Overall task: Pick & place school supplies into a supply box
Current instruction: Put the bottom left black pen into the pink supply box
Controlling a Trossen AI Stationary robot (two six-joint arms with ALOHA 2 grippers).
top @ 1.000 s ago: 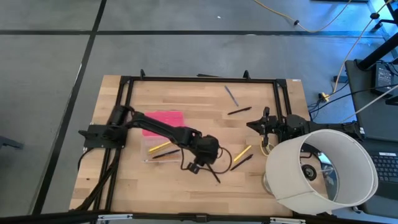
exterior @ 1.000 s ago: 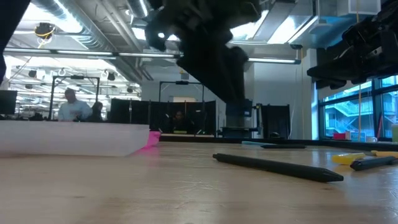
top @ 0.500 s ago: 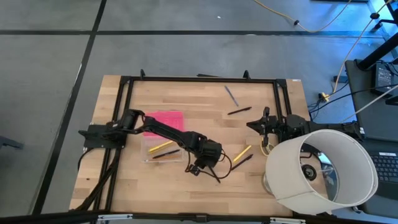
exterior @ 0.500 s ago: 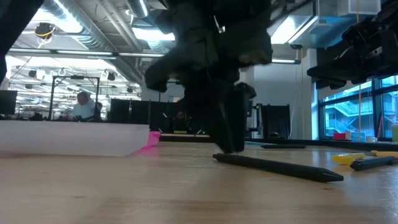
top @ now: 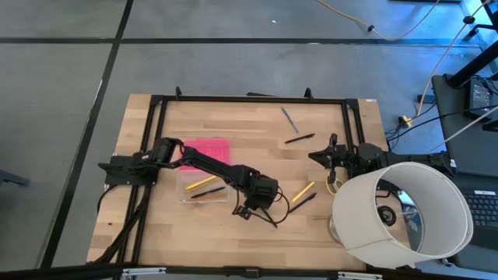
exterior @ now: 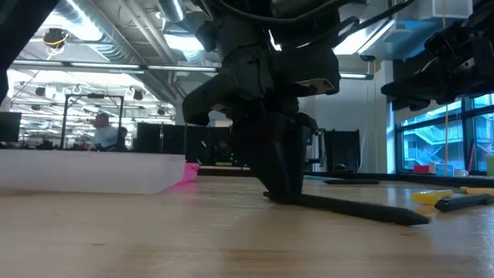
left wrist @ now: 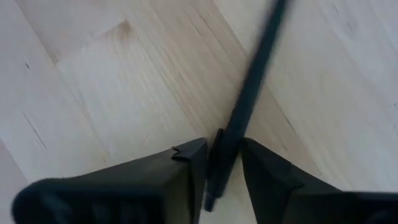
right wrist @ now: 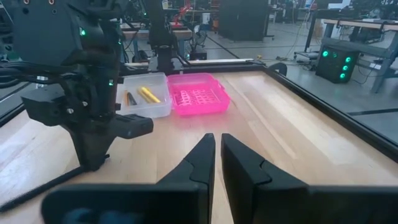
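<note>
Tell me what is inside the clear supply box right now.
The supply box holds yellow pencils, a black pen and an orange pencil, lying side by side. Its pink lid lies open beside it. The box is clear and open to view from above, so the bottom can be seen.

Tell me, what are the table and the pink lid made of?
The table looks like pale wood with a smooth finish: grain lines and joined planks show. The pink lid looks like glossy, see-through plastic: light glows through it, and moulded ribs show inside.
</note>
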